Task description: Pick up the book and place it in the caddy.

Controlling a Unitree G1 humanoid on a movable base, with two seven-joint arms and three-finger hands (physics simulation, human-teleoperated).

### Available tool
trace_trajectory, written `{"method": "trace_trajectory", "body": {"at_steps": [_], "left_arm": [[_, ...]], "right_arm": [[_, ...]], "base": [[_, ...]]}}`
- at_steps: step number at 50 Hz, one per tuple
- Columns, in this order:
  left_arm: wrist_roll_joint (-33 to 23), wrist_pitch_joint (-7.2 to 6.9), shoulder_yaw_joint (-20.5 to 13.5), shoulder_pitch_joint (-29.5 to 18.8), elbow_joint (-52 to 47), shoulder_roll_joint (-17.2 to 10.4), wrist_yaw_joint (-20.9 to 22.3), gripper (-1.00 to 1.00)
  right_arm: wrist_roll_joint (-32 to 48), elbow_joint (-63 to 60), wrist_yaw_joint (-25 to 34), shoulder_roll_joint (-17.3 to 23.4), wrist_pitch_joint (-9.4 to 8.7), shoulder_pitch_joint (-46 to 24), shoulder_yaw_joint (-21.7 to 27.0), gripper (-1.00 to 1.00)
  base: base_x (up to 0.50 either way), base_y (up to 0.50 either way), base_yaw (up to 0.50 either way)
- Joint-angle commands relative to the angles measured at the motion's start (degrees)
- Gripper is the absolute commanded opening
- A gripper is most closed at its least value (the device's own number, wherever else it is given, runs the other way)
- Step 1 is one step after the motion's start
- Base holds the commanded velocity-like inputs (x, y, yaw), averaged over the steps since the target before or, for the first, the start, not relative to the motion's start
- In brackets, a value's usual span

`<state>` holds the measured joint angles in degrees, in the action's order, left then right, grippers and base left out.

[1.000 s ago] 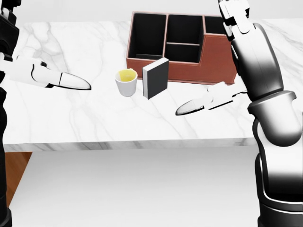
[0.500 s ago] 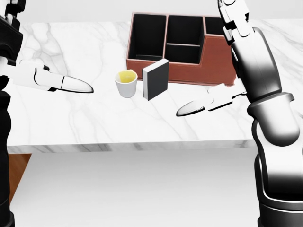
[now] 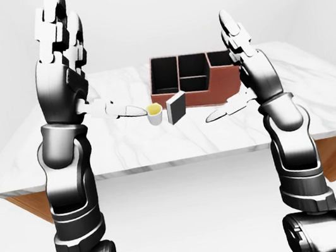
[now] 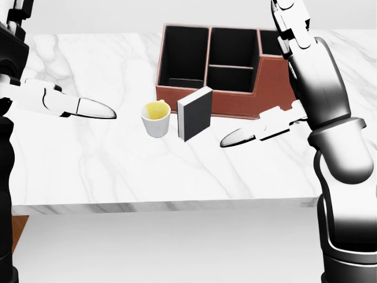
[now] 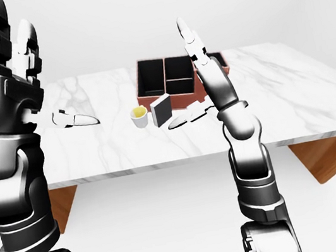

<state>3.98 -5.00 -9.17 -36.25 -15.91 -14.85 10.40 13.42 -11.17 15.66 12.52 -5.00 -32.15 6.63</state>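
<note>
A dark grey book (image 4: 194,113) with white page edges stands upright on the marble table (image 4: 118,171). It is just below the brown caddy (image 4: 271,88), whose black compartments look empty. My right hand (image 4: 237,138) hovers open to the right of the book, a short gap away, its white tip pointing at it. Well to the left of the book, past the cup, my left hand (image 4: 97,109) is also open. In the left-eye view both hands' other fingers (image 3: 56,22) stretch upward. Neither hand holds anything.
A white cup (image 4: 156,118) with yellow contents stands right beside the book's left side. The table's near edge (image 4: 177,206) runs across the lower head view. Wood shows under the tabletop (image 3: 34,208) at both sides.
The whole picture has shifted: the table edge sits lower and the caddy, book and cup look slightly larger, so the camera moved closer. Both hands keep about the same pose.
</note>
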Motion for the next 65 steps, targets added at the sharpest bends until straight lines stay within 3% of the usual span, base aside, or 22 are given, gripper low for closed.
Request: {"method": "trace_trajectory", "body": {"at_steps": [1, 65], "left_arm": [[0.06, 0.00, -0.16, 0.05, -0.23, -0.03, -0.19, 1.00], [0.19, 0.00, 0.15, 0.73, 2.26, 0.25, -0.96, 1.00]], "right_arm": [[0.04, -0.79, 0.20, 0.06, 0.00, 0.08, -0.06, 1.00], [1.72, 0.77, 0.57, -1.03, 0.00, 1.12, -0.87, 1.00]], "base": [[0.23, 0.00, 0.00], [0.21, 0.00, 0.00]]}}
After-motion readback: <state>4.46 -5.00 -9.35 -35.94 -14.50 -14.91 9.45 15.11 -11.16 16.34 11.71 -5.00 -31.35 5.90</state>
